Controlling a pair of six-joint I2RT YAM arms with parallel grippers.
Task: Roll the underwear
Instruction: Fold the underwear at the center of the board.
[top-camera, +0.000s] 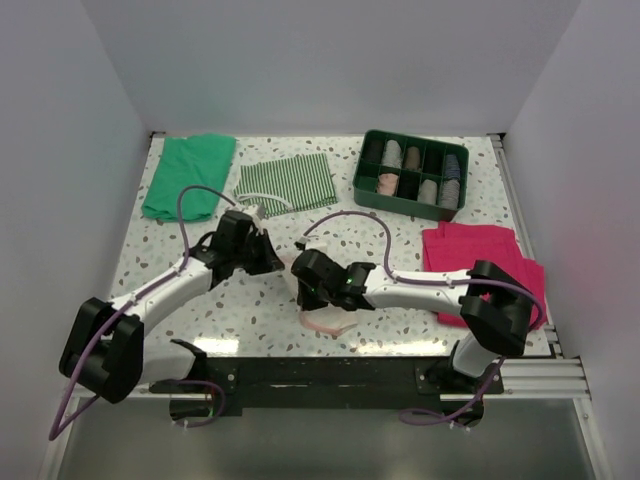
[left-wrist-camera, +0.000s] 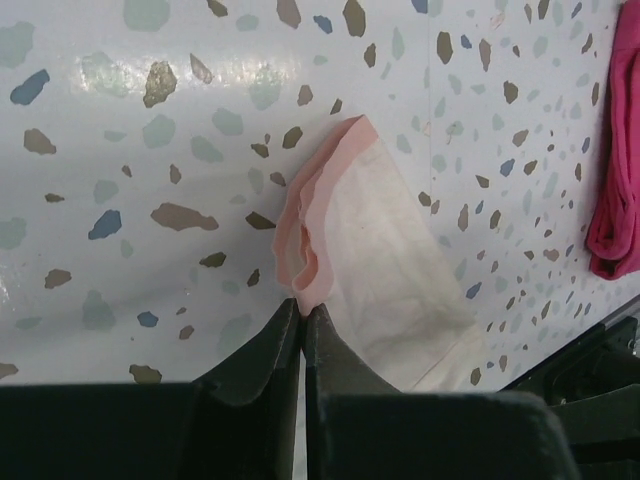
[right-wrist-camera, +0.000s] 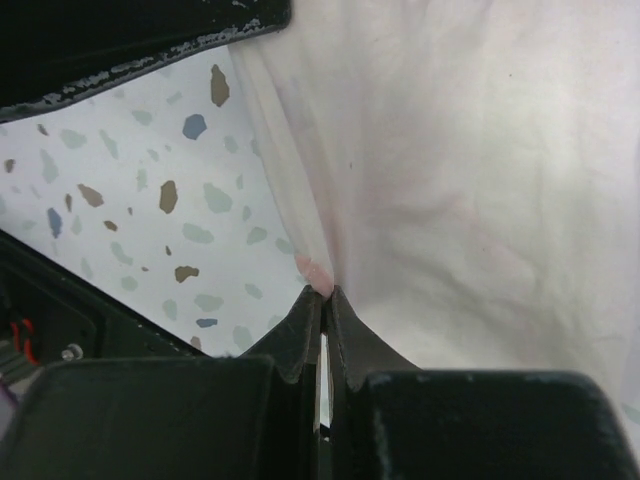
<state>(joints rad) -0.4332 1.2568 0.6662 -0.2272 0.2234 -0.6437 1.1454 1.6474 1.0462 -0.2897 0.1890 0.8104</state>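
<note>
Left gripper (left-wrist-camera: 302, 312): jaws clenched, tips right on the bunched darker pink edging of the underwear (left-wrist-camera: 375, 270). It looks pinched on that edge, though the bite is tiny. From the tips the garment spreads away, one lobe running up along the pink hem and the wider pale panel trailing off to the camera's lower right, held up off the worktop (left-wrist-camera: 150, 150).

Right gripper (right-wrist-camera: 326, 293): jaws also closed, with a crease of pale fabric and a speck of pink caught at the tips. The cloth fills everything to the right of the fingers in that view, with bare worktop to the left.

From the top view I read the two grippers as facing each other, the left tips at the garment's far-left end, the right tips farther down its length. The rest of the fabric lies toward the near edge, mostly tucked under the right arm's wrist, with only a pale fringe showing. I judge the long axis to run from that held end back toward the near-right.

So the left arm holds one end, the right arm holds the cloth partway along, and the rest of the fabric lies on the near side of the tips. A roll would have to travel that way, toward the bases. The right arm sits over the cloth and the left is beside it. I can't tell how much is already folded.

The magenta cloth (left-wrist-camera: 615, 170) is well apart to the right.
</note>
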